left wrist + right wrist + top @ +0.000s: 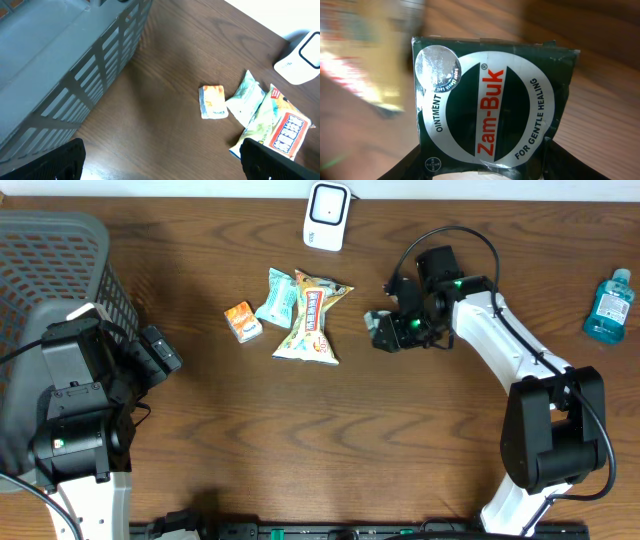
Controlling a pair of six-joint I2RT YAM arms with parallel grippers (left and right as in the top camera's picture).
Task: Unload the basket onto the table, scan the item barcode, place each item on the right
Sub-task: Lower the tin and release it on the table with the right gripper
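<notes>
- Gripping a dark green box (pixel 379 327), the right gripper (pixel 388 331) has its jaws clamped on the box's sides, right of the table's middle.
- Box face in the right wrist view (pixel 490 100) reads "Zam-Buk", "ointment" and "for gentle healing", with a round silver sticker at its upper left corner.
- No barcode shows on that face.
- Whether the box touches the table (pixel 330 440) cannot be told.
- Scanner (pixel 326 214), white, stands at the far edge of the table, well apart from the box and to its left.
- Left gripper (pixel 165 167) has its jaws spread wide with nothing between them, and sits just beside the grey basket (pixel 50 260) at the left side.
- Three packets lie together in the middle: a small orange one (pixel 243 321), a pale green one (pixel 277 298) touching it, and a snack bag (pixel 312 320) overlapping the green one.
- Snack bag lies near the box, to its left, not touching it.
- Blue bottle (pixel 608 305) lies at the right edge, well apart from everything else.
</notes>
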